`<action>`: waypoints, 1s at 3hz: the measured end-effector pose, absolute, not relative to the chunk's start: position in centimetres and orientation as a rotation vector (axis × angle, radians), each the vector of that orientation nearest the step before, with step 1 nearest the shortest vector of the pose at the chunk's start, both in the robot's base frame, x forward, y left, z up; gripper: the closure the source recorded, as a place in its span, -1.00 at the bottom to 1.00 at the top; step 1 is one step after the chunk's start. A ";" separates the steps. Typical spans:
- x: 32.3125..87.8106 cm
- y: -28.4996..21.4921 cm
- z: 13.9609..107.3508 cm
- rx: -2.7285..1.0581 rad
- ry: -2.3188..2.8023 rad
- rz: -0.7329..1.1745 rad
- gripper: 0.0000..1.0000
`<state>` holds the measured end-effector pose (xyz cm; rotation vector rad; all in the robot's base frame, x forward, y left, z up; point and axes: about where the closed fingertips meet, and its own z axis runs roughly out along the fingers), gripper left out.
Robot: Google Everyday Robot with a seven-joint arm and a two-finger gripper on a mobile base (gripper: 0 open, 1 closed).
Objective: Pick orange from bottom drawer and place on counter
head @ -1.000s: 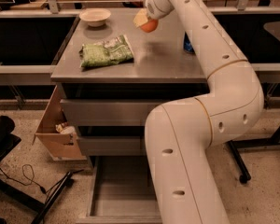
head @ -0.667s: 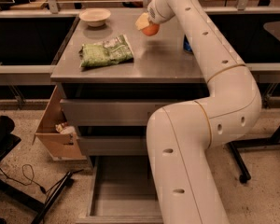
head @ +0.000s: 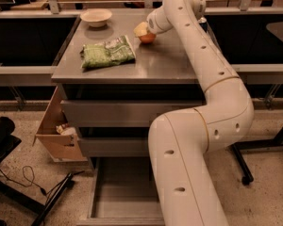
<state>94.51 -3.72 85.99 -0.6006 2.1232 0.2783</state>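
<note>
The orange [head: 148,38] sits low over the far middle of the counter [head: 170,65], at or just above its surface. My gripper [head: 145,33] reaches over it from the right and is shut on it, with a cream finger [head: 140,29] on its left side. The bottom drawer [head: 100,192] is pulled open below, and the part of its tray that shows is bare. My arm hides its right side.
A green bag [head: 108,53] lies on the counter's left half and a pale bowl [head: 96,17] stands at its back left corner. A cardboard box [head: 56,133] sits on the floor left of the cabinet. Dark side tables flank it.
My gripper has come down and slightly left with the orange, from above the counter's back to near its surface.
</note>
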 end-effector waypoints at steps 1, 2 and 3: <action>94.5 -3.7 85.9 -0.600 2.123 0.279 0.62; 94.5 -3.7 85.9 -0.600 2.123 0.279 0.15; 94.5 -3.7 85.9 -0.600 2.123 0.279 -0.31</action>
